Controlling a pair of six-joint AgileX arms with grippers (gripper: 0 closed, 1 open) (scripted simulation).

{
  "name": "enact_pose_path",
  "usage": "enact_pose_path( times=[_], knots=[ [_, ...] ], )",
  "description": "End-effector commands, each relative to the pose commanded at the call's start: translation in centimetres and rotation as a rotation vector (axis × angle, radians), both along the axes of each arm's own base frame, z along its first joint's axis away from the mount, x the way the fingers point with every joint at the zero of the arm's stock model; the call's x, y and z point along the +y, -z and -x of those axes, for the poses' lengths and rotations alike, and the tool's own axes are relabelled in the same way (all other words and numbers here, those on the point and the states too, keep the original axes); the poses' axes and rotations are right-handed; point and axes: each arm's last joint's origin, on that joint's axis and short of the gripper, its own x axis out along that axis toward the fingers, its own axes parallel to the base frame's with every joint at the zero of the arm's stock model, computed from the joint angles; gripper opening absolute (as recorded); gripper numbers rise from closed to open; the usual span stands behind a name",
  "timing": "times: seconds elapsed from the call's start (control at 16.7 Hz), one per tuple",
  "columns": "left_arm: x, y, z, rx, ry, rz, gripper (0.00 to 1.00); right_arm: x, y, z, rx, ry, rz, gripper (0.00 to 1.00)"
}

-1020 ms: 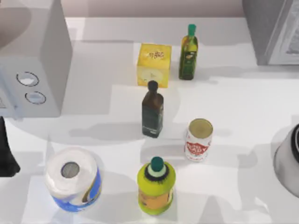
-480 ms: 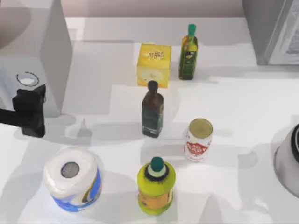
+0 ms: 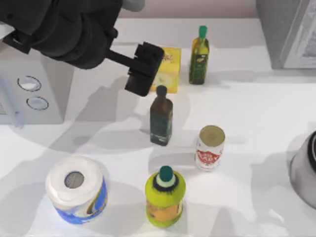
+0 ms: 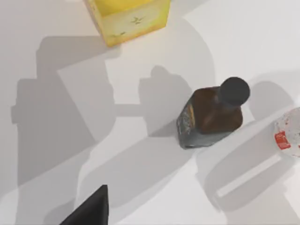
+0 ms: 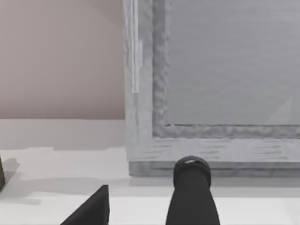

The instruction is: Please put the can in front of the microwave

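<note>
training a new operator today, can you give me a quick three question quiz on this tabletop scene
1. True or false: the can stands upright, apart from the dark bottle.
2. Which item does the left gripper hang over in the top view? A) toilet roll B) yellow box C) yellow-green jar
3. Fill in: the microwave with two round dials sits at the table's ____ side.

Key: 1 true; 2 B; 3 left.
</note>
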Motion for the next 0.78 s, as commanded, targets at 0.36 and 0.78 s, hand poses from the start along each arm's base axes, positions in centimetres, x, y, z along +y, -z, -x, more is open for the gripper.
enact_pose_path(
  times=[0.36, 0.78],
  knots=[
    [-12.4, 3.6, -4.1, 0.264, 0.187, -0.212, 1.0, 0.0, 0.0, 0.0, 0.0, 0.0, 0.0, 1.0],
    [-19.3, 10.5, -5.4, 0.44, 0.258, -0.403, 1.0, 0.0, 0.0, 0.0, 0.0, 0.0, 0.0, 1.0]
  ],
)
